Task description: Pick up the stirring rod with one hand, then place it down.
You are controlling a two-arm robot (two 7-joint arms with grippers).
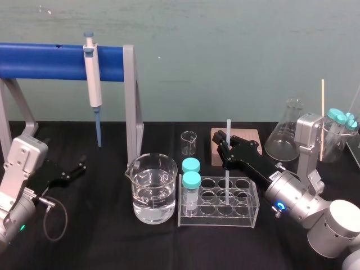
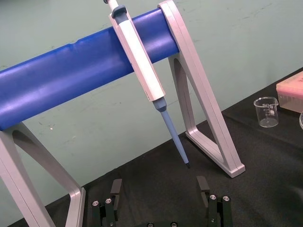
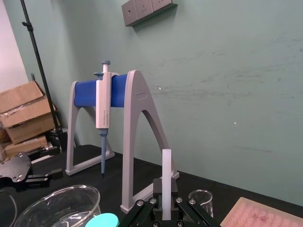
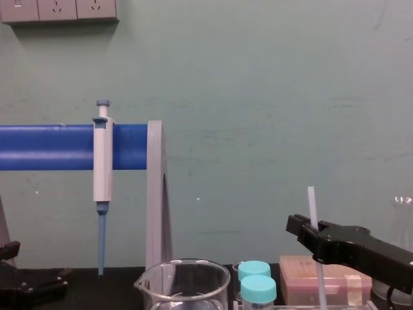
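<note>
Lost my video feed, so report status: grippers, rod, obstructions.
Right gripper shut on stirring rod, upright, lower end in tube rack. Left gripper open, parked far left. Two capped vials at rack's left end, beaker beside it.

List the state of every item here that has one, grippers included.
Thin white translucent stirring rod: upright, gripped, lower end in the clear plastic tube rack.
Black right gripper: shut on the rod.
Black left gripper: open, parked on the robot's left.
Large glass beaker: part-filled with clear liquid.
Small glass beaker: empty, upright.
White-and-blue pipette: hanging on the blue stand.
Two teal-capped vials: capped, standing in the rack.
</note>
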